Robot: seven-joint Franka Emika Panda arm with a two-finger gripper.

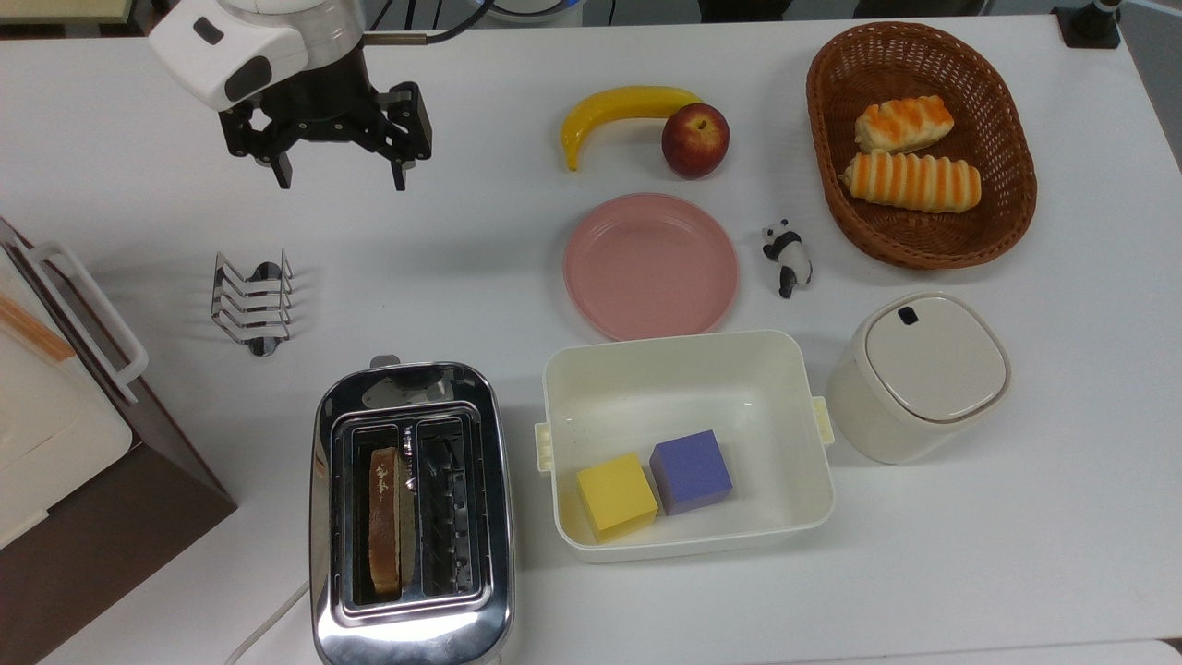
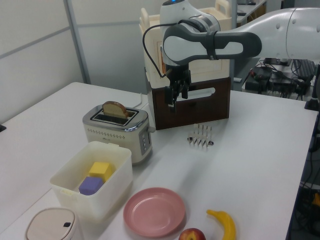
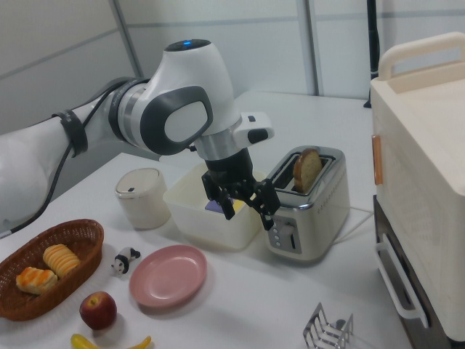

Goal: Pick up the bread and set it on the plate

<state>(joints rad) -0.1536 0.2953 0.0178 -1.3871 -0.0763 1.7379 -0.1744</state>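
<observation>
A slice of light-brown bread (image 1: pixel 383 522) (image 2: pixel 116 109) (image 3: pixel 308 169) stands upright in one slot of a chrome toaster (image 1: pixel 411 628) (image 2: pixel 117 135) (image 3: pixel 305 218). The pink plate (image 1: pixel 651 266) (image 2: pixel 154 211) (image 3: pixel 168 275) lies bare on the white table, up and to the right of the toaster in the top view. My gripper (image 1: pixel 342 180) (image 2: pixel 177 99) (image 3: pixel 251 217) hangs open above the table with nothing between its fingers. In the top view it is far above the toaster, well left of the plate.
A white tub (image 1: pixel 688 360) holding a yellow and a purple cube sits below the plate in the top view. A wire toast rack (image 1: pixel 251 300), banana (image 1: pixel 621 109), apple (image 1: pixel 694 139), panda figure (image 1: pixel 788 257), basket (image 1: pixel 1007 212) of rolls, lidded canister (image 1: pixel 919 374) and a large box (image 1: pixel 83 434) also stand around.
</observation>
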